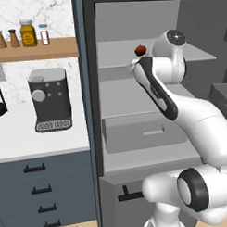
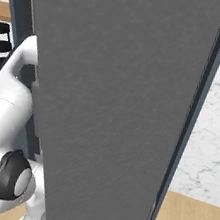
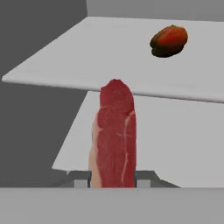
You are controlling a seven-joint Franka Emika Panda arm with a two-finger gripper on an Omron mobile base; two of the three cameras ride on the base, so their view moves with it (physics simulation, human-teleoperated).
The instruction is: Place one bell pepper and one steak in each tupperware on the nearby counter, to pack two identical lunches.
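Gripper is clamped on a steak; in the hand view the two finger tips press against the meat's lower end from either side, and the slab stands up lengthwise away from the camera, pink-red with pale streaks. Steak hangs in front of the fridge shelves, touching neither.

A bell pepper lies on the upper shelf, toward the back and to the right of the held steak, well apart from it. In the left base view the same pepper shows as a small dark-red blob on the upper shelf, just beside the arm's wrist.

Arm reaches into the open fridge interior. Left of the fridge: white counter carrying a coffee machine; wooden wall shelf with bottles above it. The right base view has the grey fridge door across most of the frame
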